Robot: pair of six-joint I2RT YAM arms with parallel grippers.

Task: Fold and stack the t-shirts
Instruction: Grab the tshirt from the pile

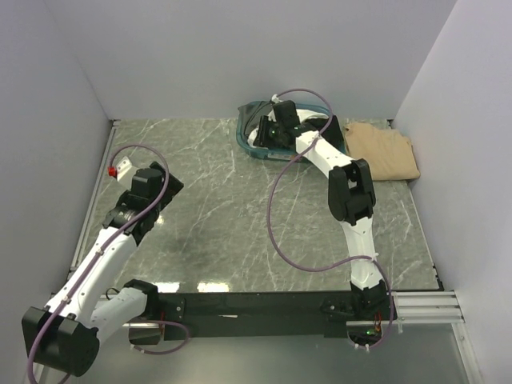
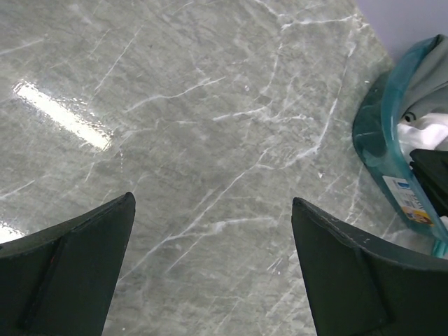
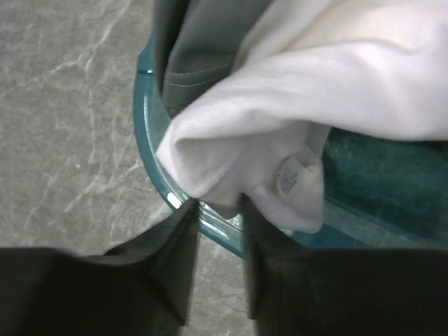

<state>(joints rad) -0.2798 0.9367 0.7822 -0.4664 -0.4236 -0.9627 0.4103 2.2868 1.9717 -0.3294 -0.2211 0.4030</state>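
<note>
A white t-shirt (image 3: 315, 84) spills over the rim of the teal basket (image 3: 144, 133), its neck label (image 3: 288, 180) showing. A dark grey t-shirt (image 3: 203, 49) lies beside it in the basket. My right gripper (image 3: 219, 203) reaches over the basket's near rim with its jaws narrowed on a hanging fold of the white t-shirt. In the top view this gripper (image 1: 272, 128) sits over the basket (image 1: 248, 144) at the back. A tan t-shirt (image 1: 384, 150) lies folded to the right of the basket. My left gripper (image 2: 213, 203) hovers wide open over bare marble, holding nothing.
The grey marble table (image 1: 240, 216) ends at white walls on three sides. In the left wrist view the basket (image 2: 371, 133) stands at the right edge. A purple cable (image 1: 276, 224) loops from the right arm. A red cable plug and a white bracket sit on the left arm's wrist.
</note>
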